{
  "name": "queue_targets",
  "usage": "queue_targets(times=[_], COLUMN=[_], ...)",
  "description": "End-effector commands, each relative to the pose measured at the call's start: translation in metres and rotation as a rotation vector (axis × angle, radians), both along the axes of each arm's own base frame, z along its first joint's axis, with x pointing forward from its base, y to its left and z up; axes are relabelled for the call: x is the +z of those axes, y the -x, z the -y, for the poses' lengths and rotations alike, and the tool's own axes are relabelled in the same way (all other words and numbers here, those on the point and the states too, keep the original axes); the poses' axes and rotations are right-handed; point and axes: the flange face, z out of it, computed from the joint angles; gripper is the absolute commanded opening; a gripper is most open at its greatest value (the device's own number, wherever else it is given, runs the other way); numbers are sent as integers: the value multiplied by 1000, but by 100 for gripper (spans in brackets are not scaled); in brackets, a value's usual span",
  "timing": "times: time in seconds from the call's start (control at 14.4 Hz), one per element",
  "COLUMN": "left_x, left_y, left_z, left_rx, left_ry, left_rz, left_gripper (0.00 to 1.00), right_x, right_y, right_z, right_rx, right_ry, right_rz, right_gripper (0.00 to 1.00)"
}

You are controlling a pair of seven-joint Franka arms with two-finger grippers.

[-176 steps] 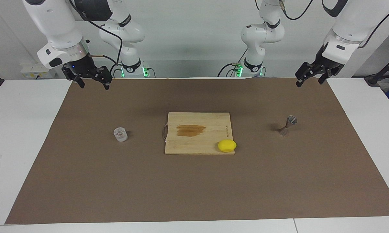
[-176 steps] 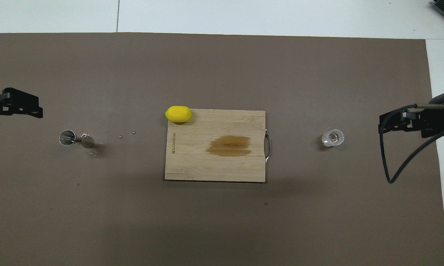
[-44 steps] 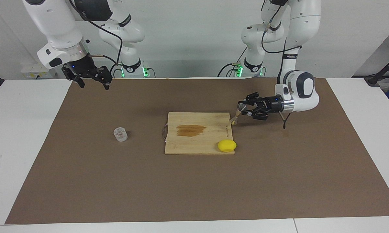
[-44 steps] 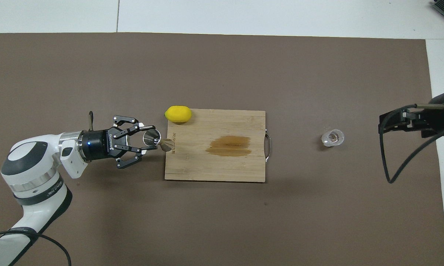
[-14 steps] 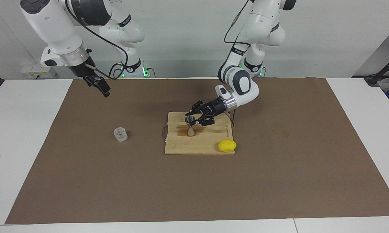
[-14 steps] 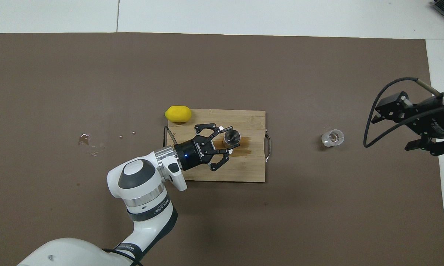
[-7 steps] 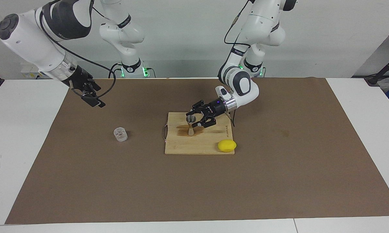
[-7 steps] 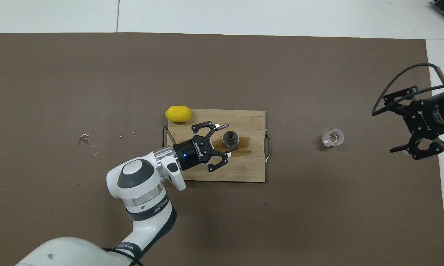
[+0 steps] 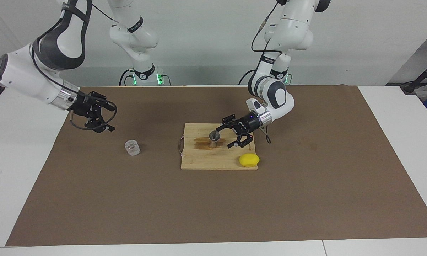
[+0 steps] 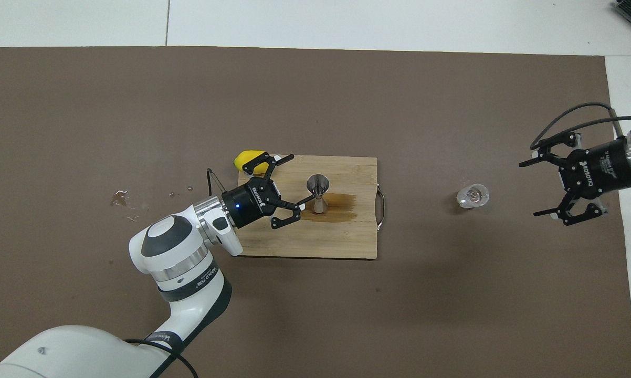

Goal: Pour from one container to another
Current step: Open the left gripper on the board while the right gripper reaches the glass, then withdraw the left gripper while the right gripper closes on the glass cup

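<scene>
Left tool (image 9: 233, 135) open beside seemingly tilted jigger (image 9: 213, 138).

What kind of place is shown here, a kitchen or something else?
Probably a robotics lab staged like a kitchen: two white arms mounted at a table covered by a brown mat, with only a wooden cutting board, a metal jigger, a small clear glass cup and a lemon set out.

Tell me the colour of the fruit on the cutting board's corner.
Yellow: the lemon, clearest in the facing view.
</scene>
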Motion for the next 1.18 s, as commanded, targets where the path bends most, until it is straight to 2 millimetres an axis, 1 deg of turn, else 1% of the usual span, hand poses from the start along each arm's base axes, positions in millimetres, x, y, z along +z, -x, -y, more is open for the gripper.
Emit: queue_targets(times=[0.0, 0.07, 0.21, 0.35, 0.49, 0.56, 0.62, 0.76, 0.83, 1.04, 1.11], left_x=[-8, -9, -10, -17, -24, -27, -31, -35, -35, -34, -34], left_y=[17, 19, 22, 33, 49, 53, 53, 58, 58, 49, 45], left_z=[-8, -7, -2, -4, -12, -18, -31, -44, -55, -91, -106], left_rx=[-12, -17, -27, -37, -59, -80, -86, -121, -122, -174, -197], left_ry=[-12, -21, -26, -26, -24, -39, -59, -71, -69, -109, -131], left_rz=[22, 19, 18, 2, -12, -11, -11, -5, -3, 29, 40], left_gripper=[100, 100, 100, 100, 100, 100, 100, 100, 100, 100, 100], right_x=[-35, -42, -45, -49, -53, -55, -56, -59, -62, -85, -94], right_y=[11, 14, 14, 17, 19, 19, 21, 23, 25, 23, 21], right_z=[12, 14, 15, 20, 20, 18, 17, 15, 15, 18, 20], right_rx=[-22, -23, -20, -26, -22, -19, -18, -17, -19, -43, -53], right_ry=[-48, -48, -46, -46, -45, -46, -46, -48, -49, -72, -82], right_rz=[15, 19, 26, 25, 29, 24, 21, 14, 6, -25, -32], right_gripper=[100, 100, 100, 100, 100, 100, 100, 100, 100, 100, 100])
